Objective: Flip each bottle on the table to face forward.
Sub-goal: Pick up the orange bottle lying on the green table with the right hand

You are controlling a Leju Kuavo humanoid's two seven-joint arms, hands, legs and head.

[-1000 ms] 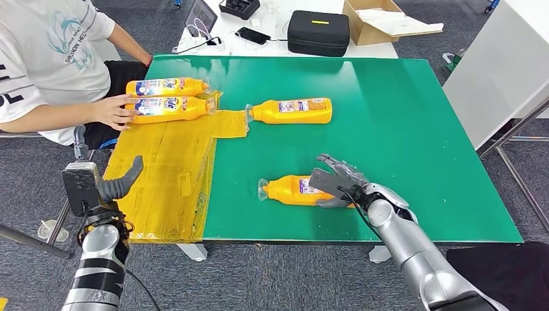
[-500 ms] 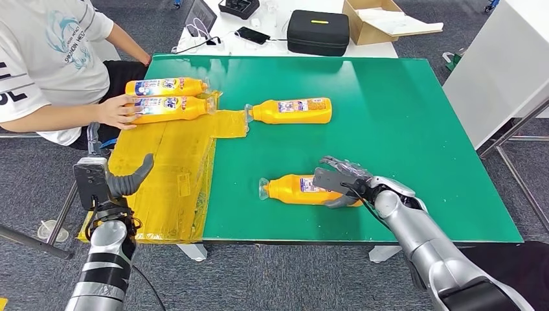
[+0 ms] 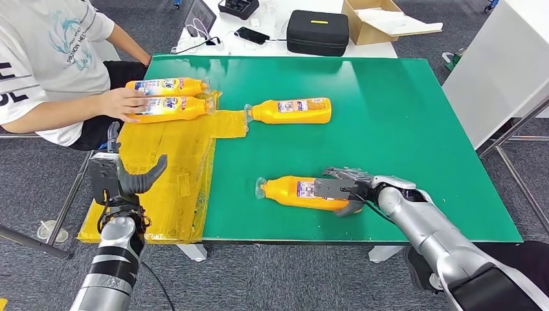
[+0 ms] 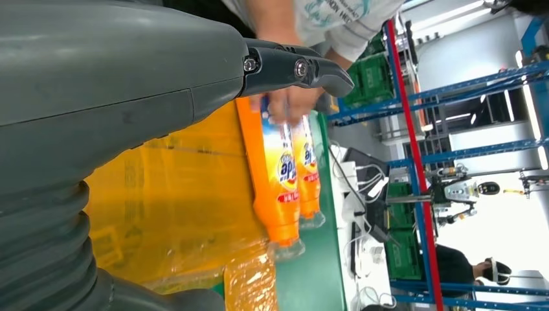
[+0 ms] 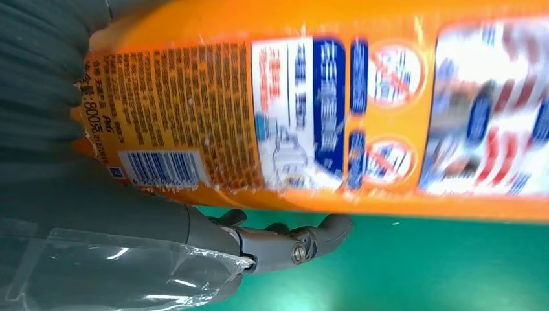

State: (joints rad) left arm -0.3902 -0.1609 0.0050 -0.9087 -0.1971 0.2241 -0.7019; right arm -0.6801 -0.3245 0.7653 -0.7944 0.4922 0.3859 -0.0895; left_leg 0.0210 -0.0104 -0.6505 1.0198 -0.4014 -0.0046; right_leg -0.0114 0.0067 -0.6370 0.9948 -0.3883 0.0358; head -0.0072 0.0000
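Several orange bottles lie on their sides on the green table (image 3: 401, 116). My right hand (image 3: 341, 189) grips the base end of the near bottle (image 3: 288, 192), fingers over the top and thumb on the near side. In the right wrist view this bottle (image 5: 324, 110) shows its back label with a barcode, my fingers (image 5: 285, 241) beneath it. A second bottle (image 3: 291, 110) lies mid-table, cap to the left. Two more bottles (image 3: 167, 85) (image 3: 171, 108) lie on a yellow sheet (image 3: 168, 168), under a person's hand (image 3: 126, 102). My left hand (image 3: 129, 180) hovers open over the sheet's near left edge.
A seated person in a white shirt (image 3: 45, 58) is at the table's left end. Behind the table stand a black case (image 3: 318, 31), a cardboard box (image 3: 382, 23) and a phone (image 3: 252, 35). A white cabinet (image 3: 505, 65) stands to the right.
My right hand has settled lower and closed round the near bottle's base. My left arm has moved right, over the yellow sheet. The person's hand has slid further onto the two far bottles.
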